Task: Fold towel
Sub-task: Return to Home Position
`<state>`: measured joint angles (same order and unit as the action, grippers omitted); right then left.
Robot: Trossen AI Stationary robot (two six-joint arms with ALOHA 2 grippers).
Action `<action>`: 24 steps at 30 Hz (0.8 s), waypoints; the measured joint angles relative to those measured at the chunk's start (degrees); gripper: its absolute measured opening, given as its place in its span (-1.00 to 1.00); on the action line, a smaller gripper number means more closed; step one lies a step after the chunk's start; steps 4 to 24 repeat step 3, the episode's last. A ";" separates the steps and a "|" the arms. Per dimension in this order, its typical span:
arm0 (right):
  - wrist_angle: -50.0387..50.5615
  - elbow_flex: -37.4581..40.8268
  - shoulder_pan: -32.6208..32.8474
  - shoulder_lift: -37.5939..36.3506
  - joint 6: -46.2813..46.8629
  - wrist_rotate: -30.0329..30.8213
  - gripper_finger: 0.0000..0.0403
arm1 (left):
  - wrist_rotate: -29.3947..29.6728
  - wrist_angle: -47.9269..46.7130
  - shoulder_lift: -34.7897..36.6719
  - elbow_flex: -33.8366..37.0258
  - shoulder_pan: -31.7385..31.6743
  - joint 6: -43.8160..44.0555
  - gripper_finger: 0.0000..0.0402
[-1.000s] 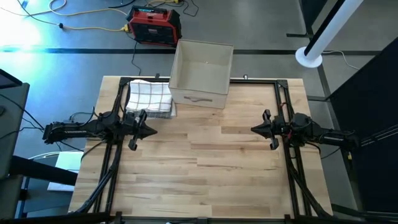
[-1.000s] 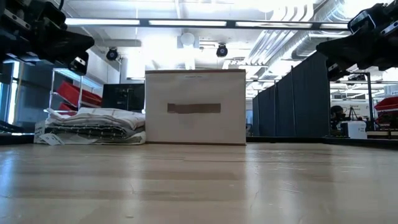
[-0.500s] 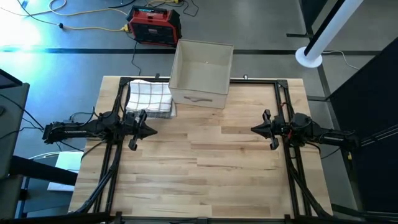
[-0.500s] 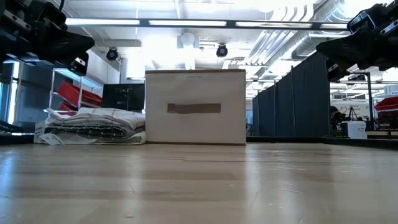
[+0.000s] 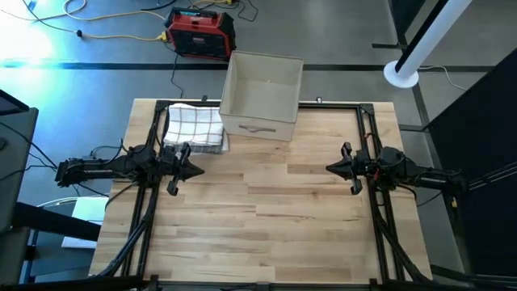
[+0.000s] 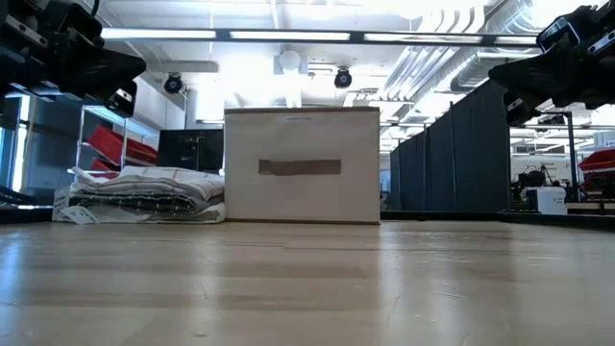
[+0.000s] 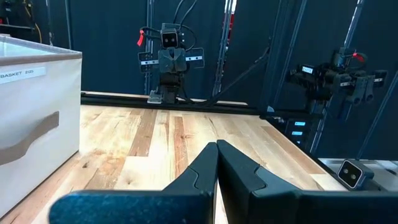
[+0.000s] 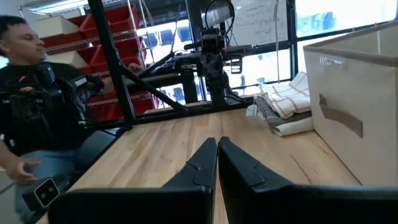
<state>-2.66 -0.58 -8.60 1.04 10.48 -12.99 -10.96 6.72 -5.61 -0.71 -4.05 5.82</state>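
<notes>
Pale wooden table (image 5: pixel 266 218) carries a beige fabric basket (image 5: pixel 260 95) at its far edge. Just beside the basket, on the left arm's side, the folded white checked towel (image 5: pixel 194 125) lies on top of a gray towel (image 6: pixel 144 205). The left gripper (image 5: pixel 198 169) and right gripper (image 5: pixel 331 168) hang above opposite sides of the table, tips facing each other, fingers pressed together, holding nothing.
</notes>
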 joint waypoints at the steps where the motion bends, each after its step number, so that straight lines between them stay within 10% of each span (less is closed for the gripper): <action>1: 0.00 0.00 0.00 0.00 0.00 0.00 -1.00 | 0.00 0.00 0.00 0.00 0.00 0.00 -1.00; 24: 0.02 0.00 0.00 0.00 0.00 0.00 -1.00 | 0.00 0.00 0.00 0.00 0.00 -0.01 -1.00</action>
